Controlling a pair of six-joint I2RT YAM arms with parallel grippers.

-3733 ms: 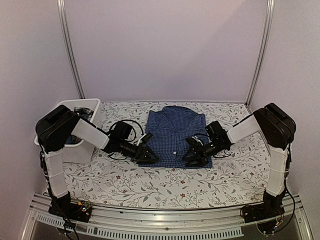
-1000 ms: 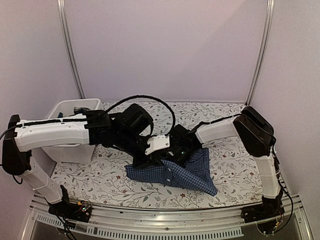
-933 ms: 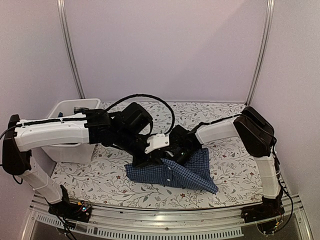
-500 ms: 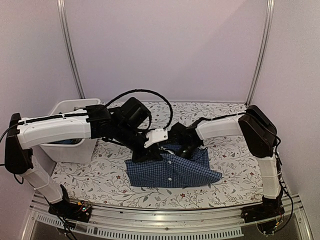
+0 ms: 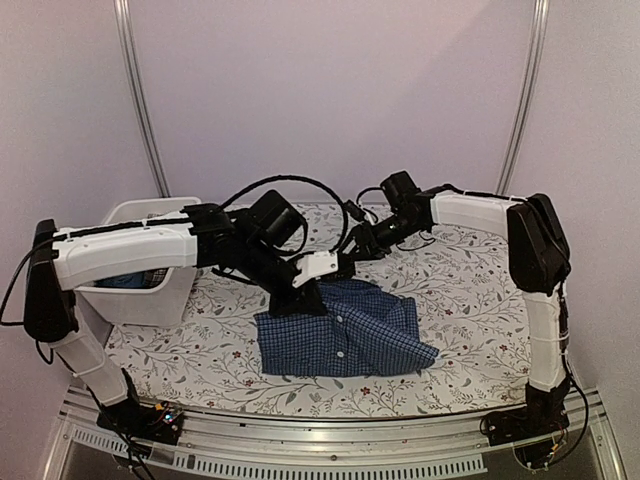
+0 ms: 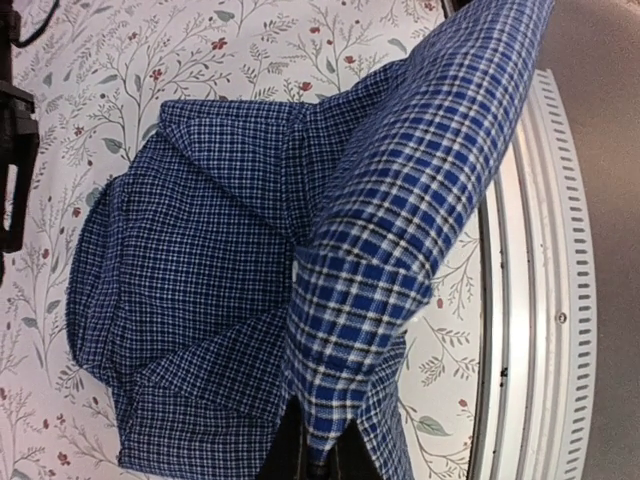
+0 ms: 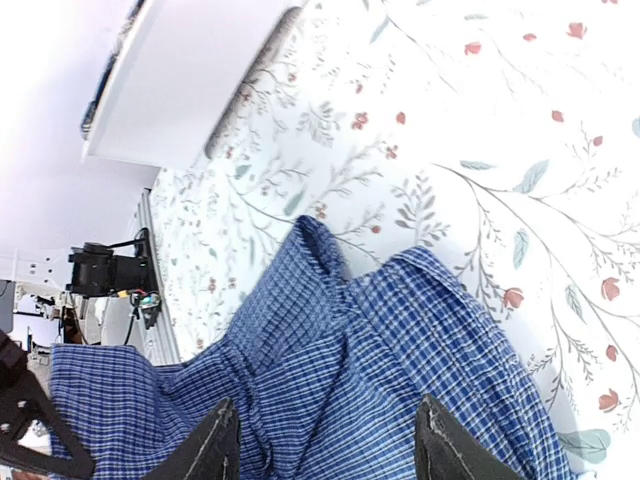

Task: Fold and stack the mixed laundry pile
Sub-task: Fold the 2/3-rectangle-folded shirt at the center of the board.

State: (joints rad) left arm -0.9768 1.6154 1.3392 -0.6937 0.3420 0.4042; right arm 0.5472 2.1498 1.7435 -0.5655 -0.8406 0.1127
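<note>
The blue-and-white checked shirt lies folded on the floral tablecloth near the front middle. My left gripper is at the shirt's back left edge, shut on a fold of the fabric. In the left wrist view that fold runs up from between the dark fingers. My right gripper hangs open above and behind the shirt, touching nothing. In the right wrist view its fingertips stand wide apart over the shirt. More cloth shows inside the tub.
A white plastic tub stands at the left of the table and shows again in the right wrist view. The metal rail of the table's front edge runs just beyond the shirt. A black cable loops above the left wrist.
My right gripper has pulled up and back. The shirt no longer lies flat on the table. My left gripper has closed on the shirt and lifted part of it.
</note>
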